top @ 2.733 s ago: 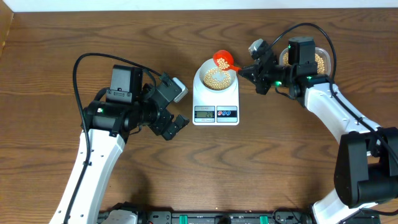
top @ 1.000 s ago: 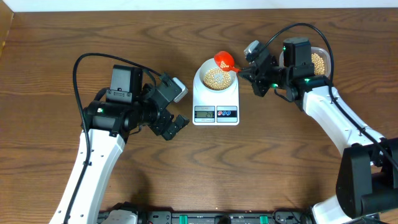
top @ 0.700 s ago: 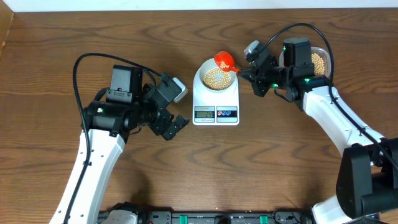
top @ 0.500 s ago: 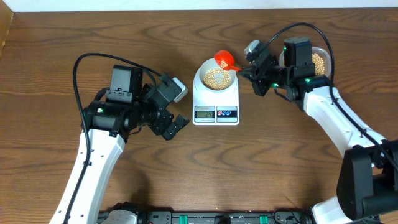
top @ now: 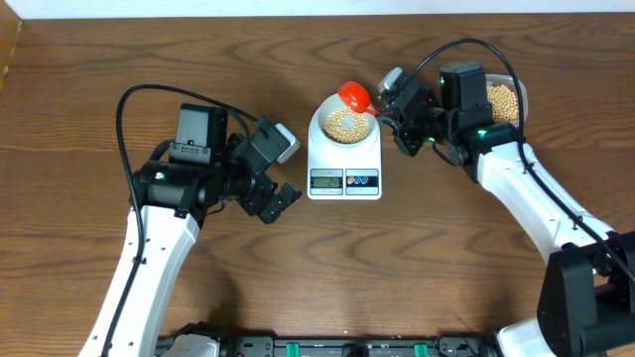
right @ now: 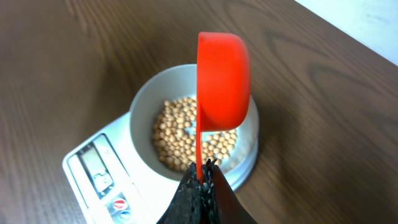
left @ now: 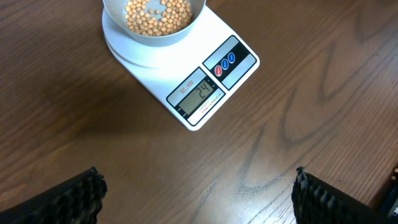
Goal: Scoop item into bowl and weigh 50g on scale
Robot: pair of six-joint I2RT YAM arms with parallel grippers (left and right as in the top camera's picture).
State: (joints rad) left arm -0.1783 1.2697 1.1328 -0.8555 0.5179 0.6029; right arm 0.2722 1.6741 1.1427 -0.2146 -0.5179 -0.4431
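The pale bowl [top: 344,124] stands on the white scale [top: 343,159] and holds a layer of tan beans [right: 180,140]. The scale's screen [left: 200,96] reads 24. My right gripper [right: 200,180] is shut on the thin handle of a red scoop [right: 222,81]. The scoop is turned on its side above the bowl's far rim, and I cannot see inside it. My left gripper [left: 199,199] hovers open over bare wood just left of the scale, holding nothing. From overhead, the right gripper [top: 392,111] is right of the bowl and the left gripper [top: 283,171] is left of the scale.
A clear plastic tub [top: 504,99] with more beans sits behind my right wrist at the back right, partly hidden by the arm. The rest is brown wooden tabletop [top: 397,268]. A cable arches over each arm.
My right arm has shifted a little to the left and the scoop has rolled further onto its side over the bowl. The left arm has not moved.
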